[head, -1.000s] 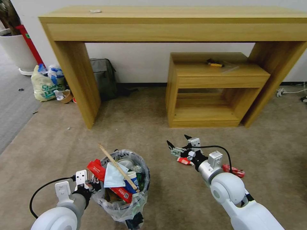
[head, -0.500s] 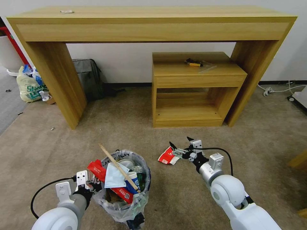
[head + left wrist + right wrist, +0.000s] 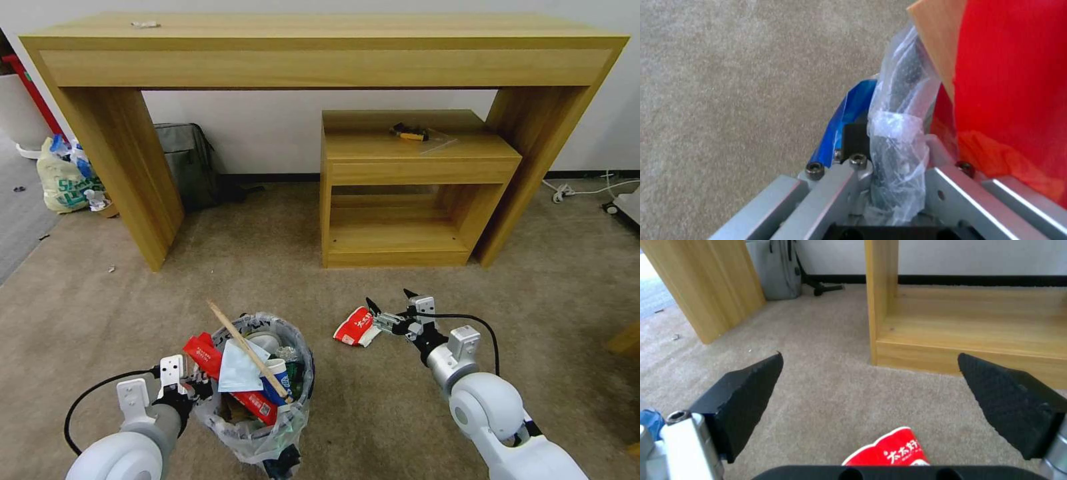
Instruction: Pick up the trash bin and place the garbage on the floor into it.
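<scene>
**Inspector:** Where is the trash bin point(image 3: 263, 393)?

**Assistant:** At the lower left of the head view, raised above the floor point(image 3: 373, 413), round and pale, lined with a crinkled clear bag. The left claw point(image 3: 190, 387) is clenched on its rim; the left wrist view shows bag plastic point(image 3: 898, 133) bunched between the jaws. One stick point(image 3: 245, 350), one white tissue, red wrappers and one blue-white cup crowd the top.

**Inspector:** What differs from half a second ago?

**Assistant:** The whole scene has shifted slightly, so the camera moved. The right claw has edged right; the red-white carton point(image 3: 357, 327) lies in much the same spot.

**Inspector:** The right claw point(image 3: 390, 303)?

**Assistant:** Released, two black wedge-shaped pads spread wide, high up and to the right of that flattened carton on the short-pile beige carpet.

**Inspector:** Surroundings?

**Assistant:** One long wooden worktop point(image 3: 320, 40), one low wooden shelf unit point(image 3: 413, 187), one grey backpack point(image 3: 187, 160).
</scene>
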Motion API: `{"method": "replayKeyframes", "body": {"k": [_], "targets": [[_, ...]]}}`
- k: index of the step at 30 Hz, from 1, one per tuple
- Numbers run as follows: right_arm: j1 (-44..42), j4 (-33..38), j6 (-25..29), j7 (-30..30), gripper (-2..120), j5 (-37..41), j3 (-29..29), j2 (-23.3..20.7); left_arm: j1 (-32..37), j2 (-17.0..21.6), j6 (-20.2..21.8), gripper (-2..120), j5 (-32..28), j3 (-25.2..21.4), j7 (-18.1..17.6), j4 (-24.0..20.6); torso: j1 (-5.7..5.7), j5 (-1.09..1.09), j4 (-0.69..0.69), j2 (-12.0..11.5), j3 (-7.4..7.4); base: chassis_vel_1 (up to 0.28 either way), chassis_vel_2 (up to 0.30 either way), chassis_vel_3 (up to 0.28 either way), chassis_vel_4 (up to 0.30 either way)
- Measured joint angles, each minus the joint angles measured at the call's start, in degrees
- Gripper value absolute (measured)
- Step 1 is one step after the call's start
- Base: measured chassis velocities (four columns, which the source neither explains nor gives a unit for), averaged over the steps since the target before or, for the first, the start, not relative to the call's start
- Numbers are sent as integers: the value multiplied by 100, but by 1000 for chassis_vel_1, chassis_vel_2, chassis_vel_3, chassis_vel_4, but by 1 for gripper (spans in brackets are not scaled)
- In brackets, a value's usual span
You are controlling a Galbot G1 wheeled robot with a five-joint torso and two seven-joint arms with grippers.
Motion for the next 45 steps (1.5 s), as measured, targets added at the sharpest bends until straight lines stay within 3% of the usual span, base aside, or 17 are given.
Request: {"method": "replayKeyframes", "body": {"k": [32, 41, 45], "targets": [[-249, -54, 134, -95, 100, -109, 59, -48, 95, -69, 0, 0, 139, 21, 32, -78, 0, 0, 0, 0, 0, -77, 75, 75, -79], [-148, -653, 64, -334, 100, -150, 197, -315, 54, -28, 0, 0, 87, -25, 41, -35, 0, 0, 1, 0, 1, -58, 68, 64, -69], [-98, -1064, 33, -703, 100, -108, 292, -498, 57, -26, 0, 0, 78, -34, 43, -24, 0, 1, -1, 0, 0, 0, 0, 0, 0]]}}
